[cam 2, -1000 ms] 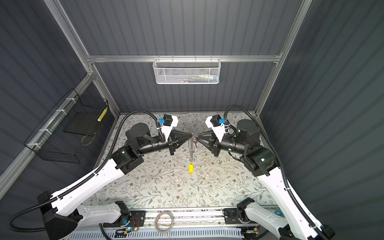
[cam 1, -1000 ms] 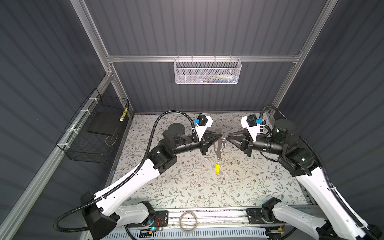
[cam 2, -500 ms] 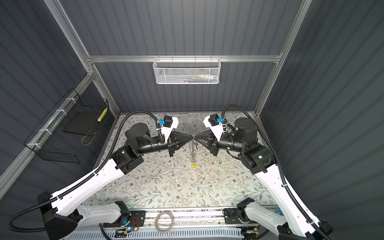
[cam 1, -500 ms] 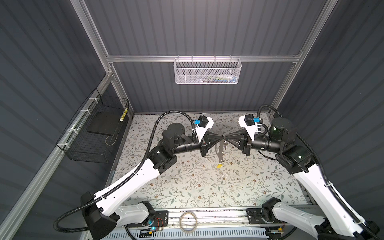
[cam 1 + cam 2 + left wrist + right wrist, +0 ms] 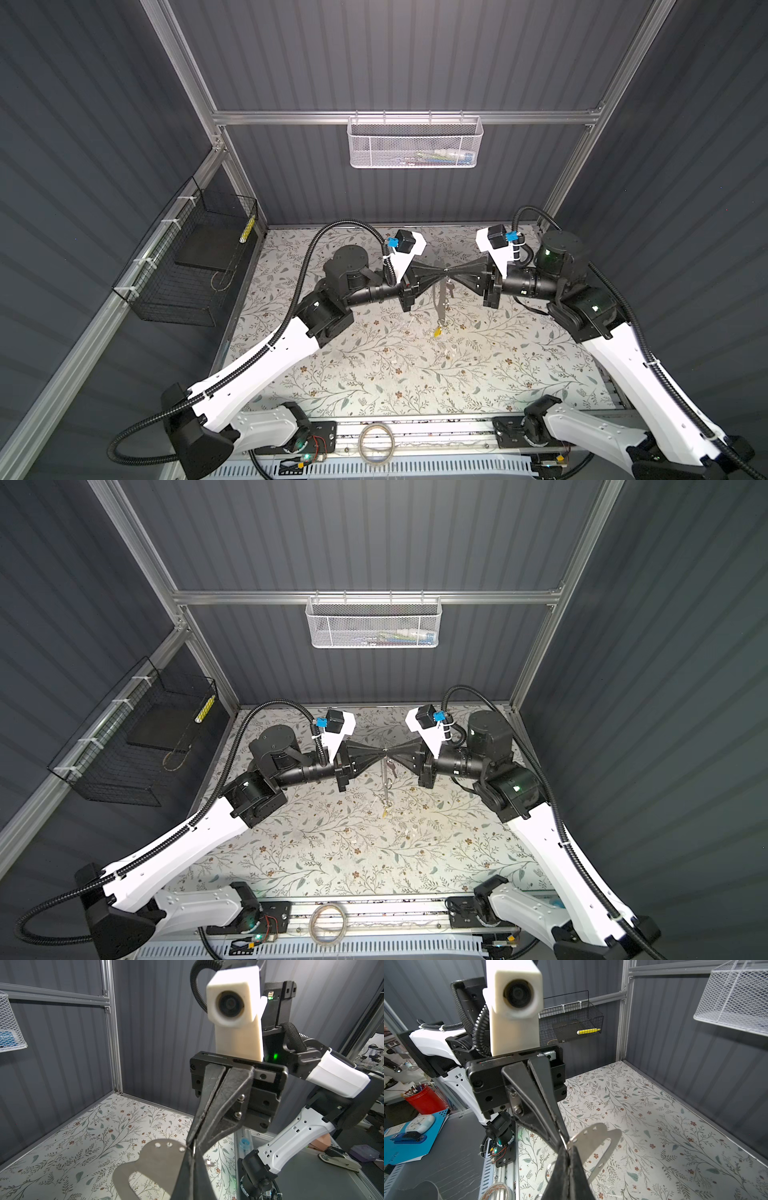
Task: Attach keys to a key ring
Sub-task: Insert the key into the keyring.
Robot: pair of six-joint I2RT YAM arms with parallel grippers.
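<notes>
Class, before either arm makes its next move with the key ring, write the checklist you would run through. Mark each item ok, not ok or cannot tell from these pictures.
1. Left gripper shut on the key ring: ok.
2. Right gripper shut, tip to tip with the left one: ok. What it pinches: cannot tell.
3. Key ring hanging above the table, not resting on it: ok.
4. Key ring's oval opening free of fingers: ok.
5. Yellow key threaded onto the key ring: cannot tell. It dangles just below the ring, and the join is too small to see.
</notes>
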